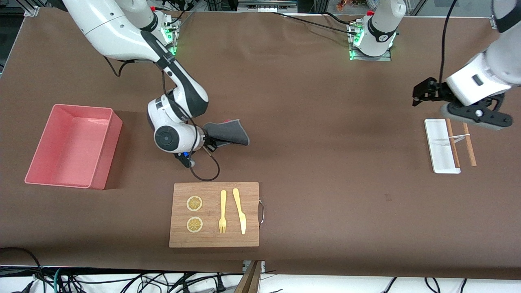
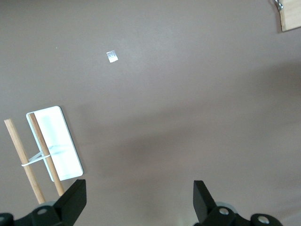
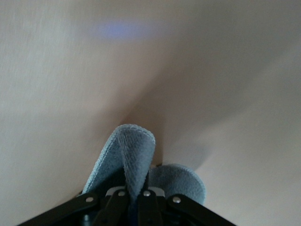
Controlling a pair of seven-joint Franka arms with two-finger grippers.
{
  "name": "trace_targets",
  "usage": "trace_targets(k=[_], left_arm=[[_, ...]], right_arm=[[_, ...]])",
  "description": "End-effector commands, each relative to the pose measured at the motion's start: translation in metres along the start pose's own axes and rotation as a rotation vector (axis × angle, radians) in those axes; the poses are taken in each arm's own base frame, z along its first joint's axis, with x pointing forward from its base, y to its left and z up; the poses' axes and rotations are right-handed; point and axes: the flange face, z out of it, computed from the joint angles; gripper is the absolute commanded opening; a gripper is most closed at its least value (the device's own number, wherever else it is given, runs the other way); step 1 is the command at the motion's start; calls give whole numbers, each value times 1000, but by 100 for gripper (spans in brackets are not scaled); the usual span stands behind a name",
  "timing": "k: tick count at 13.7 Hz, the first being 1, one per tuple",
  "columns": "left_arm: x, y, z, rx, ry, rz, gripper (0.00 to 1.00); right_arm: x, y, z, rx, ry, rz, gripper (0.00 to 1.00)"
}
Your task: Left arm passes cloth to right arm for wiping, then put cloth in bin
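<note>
Step in hand: the hand-over was judged complete and the wiping stage under way, the cloth [image 1: 228, 132] being held by the right gripper [image 1: 208, 143].
Cloth: seen left of centre in the front view, dark grey face up with a sliver of red at its upper edge, low over the desk [image 1: 325, 122]; whether it touched the surface could not be told.
Right gripper: jaws closed on the cloth, as shown in the right wrist view, where the fabric [image 3: 131, 160] was pinched between them in a fold.
Left gripper [image 1: 423, 94]: jaws wide open and empty, held at the right edge of the front view, above the white tray [image 1: 437, 138]; this arm was drawing back.
Next move: a sweep of the cloth across the desk was judged to be called for, then a carry to the bin [image 1: 44, 175] at the left of the frame and a release over it.
Bin: pink, empty, well apart from the cloth.
Surface: brown covering, faintly creased near the top of the frame.
Other items: a wooden board [image 1: 213, 191] at lower centre bearing two lemon slices [image 1: 194, 203], a fork [image 1: 222, 211] and a knife [image 1: 240, 211]; two wooden sticks [image 1: 468, 144] laid by the tray.
Room: cables were seen along the lower edge of the frame.
</note>
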Motion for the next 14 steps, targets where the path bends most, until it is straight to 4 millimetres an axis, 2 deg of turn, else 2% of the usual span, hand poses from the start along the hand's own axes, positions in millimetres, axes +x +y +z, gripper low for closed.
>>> trace_targets(k=[1, 2, 4, 8, 11, 14], left_arm=[[-16, -17, 15, -58, 44, -32, 100], [-18, -17, 13, -57, 39, -44, 100], [-28, -11, -1, 84, 27, -8, 100], [-27, 7, -1, 117, 24, -7, 100], [-27, 4, -1, 114, 16, -5, 100], [-26, 3, 3, 59, 17, -15, 100]], right_arm=[[30, 21, -10, -42, 18, -58, 0], [45, 30, -13, -56, 20, -80, 0], [75, 50, -22, -77, 22, -113, 0], [122, 88, -51, -108, 22, -214, 0], [150, 113, -68, -152, 64, -296, 0], [165, 122, -90, -185, 127, -379, 0]])
